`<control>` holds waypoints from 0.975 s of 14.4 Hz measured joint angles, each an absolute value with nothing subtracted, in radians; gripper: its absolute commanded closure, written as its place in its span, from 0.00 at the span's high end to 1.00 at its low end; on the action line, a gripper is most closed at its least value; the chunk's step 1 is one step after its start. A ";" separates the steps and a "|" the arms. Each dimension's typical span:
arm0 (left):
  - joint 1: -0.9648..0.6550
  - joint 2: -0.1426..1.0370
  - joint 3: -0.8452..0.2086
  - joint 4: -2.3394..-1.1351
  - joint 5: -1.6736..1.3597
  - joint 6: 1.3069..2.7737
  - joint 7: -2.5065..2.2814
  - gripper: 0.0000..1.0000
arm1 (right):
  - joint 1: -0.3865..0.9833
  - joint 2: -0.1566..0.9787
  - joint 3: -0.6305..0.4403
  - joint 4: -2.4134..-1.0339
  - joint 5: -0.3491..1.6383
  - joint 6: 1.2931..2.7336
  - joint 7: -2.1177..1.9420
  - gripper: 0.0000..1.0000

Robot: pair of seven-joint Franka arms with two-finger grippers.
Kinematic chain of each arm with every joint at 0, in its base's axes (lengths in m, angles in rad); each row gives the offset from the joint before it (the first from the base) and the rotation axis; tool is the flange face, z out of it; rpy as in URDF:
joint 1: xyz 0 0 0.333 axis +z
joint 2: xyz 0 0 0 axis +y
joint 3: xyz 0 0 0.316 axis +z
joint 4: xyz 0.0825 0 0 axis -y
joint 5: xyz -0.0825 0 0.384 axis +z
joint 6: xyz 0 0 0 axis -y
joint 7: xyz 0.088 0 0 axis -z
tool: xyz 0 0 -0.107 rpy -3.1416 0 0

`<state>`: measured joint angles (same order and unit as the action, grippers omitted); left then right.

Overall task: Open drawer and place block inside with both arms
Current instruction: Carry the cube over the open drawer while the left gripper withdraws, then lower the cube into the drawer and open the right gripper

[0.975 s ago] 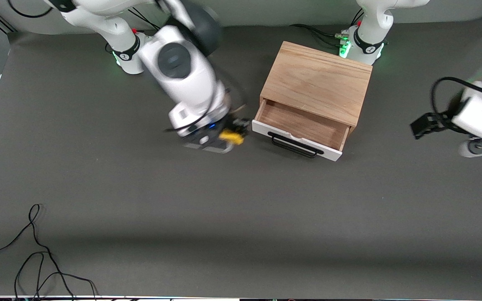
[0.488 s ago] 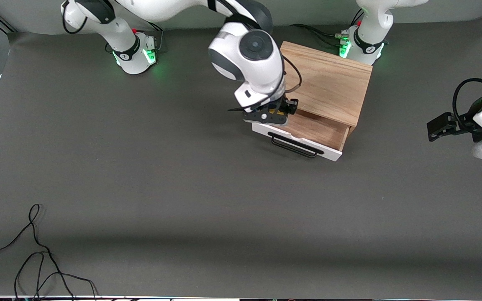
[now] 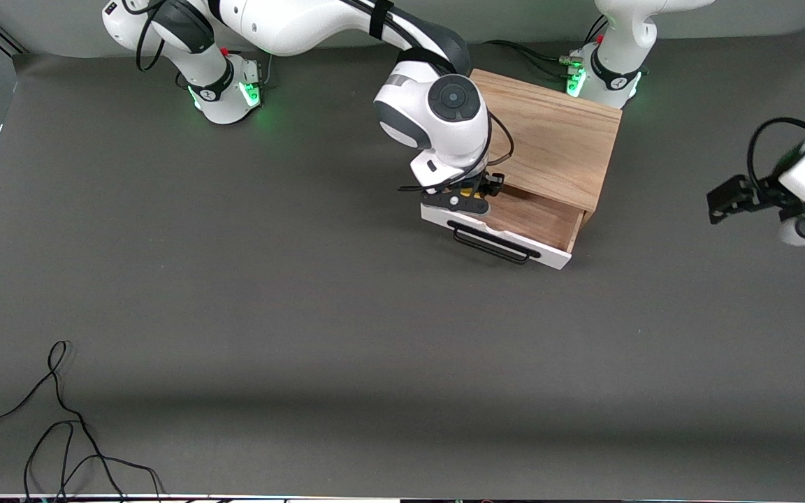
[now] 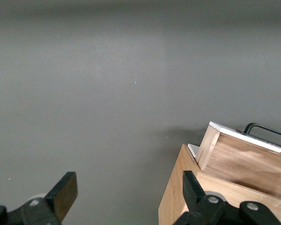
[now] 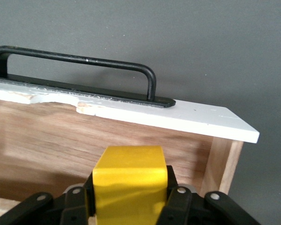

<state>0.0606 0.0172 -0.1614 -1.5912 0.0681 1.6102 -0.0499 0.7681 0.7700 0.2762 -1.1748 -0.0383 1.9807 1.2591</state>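
loose black cable (image 3: 60, 419) lies on the table (image 3: 235, 314) at the right arm's end, near the front camera, well apart from the work; you can ignore it.

your right gripper (image 3: 469, 195) hangs over the open drawer (image 3: 507, 216), at the corner toward the right arm's end, just above the white front. its jaws are closed on the block (image 3: 467, 189), squeezing two opposite faces. judged from the task, that pose puts the block over the cavity so a release drops it inside rather than on the rim.

the block (image 5: 129, 180) is a bright yellow cube with clean, flat faces, far smaller than the drawer. it is not yet in the drawer; the right wrist view shows it held above the wooden floor, the white front and black wire handle (image 5: 75, 70) past it. the front's top edge looks chipped.

the drawer is pulled well out of the oak box (image 3: 535, 133), so the opening step looks done.

your left gripper (image 3: 727, 199) waits over bare table at the left arm's end, clear of the box. its jaws stand wide apart and hold nothing, as the left wrist view shows.
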 measured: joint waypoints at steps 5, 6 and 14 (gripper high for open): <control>0.063 -0.071 -0.105 -1.706 0.006 1.660 -0.037 1.00 | 0.771 0.805 0.276 -1.175 -0.082 1.980 1.268 0.06; 0.064 -0.069 -0.099 -1.701 0.004 1.660 -0.034 1.00 | 0.771 0.813 0.276 -1.175 -0.085 1.980 1.269 0.26; 0.063 -0.061 -0.105 -1.687 0.000 1.624 -0.034 1.00 | 0.781 0.819 0.275 -1.140 -0.132 1.980 1.283 1.00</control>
